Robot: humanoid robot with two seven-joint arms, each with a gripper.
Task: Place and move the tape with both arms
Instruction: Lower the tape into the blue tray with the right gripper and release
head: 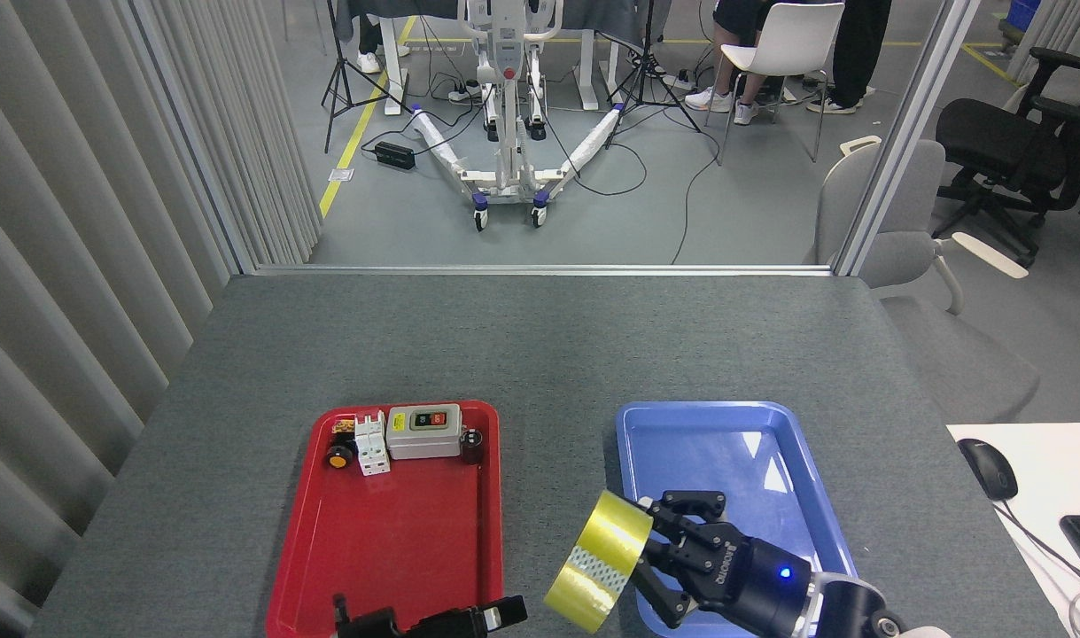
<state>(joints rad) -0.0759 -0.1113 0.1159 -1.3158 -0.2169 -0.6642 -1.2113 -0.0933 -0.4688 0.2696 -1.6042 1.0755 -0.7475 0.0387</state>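
Head view | right hand (655, 558) grasps tape (598, 561) | left hand (433, 618) released

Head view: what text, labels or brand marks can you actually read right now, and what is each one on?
"ROBOTIQ": white lettering on the right gripper, seen sideways and small, just readable.
Tape: white printed pattern on the core, no words legible.
Grey switch box in the red tray: yellow label and red and black buttons, print too small to read.
White breaker: markings too small to read.
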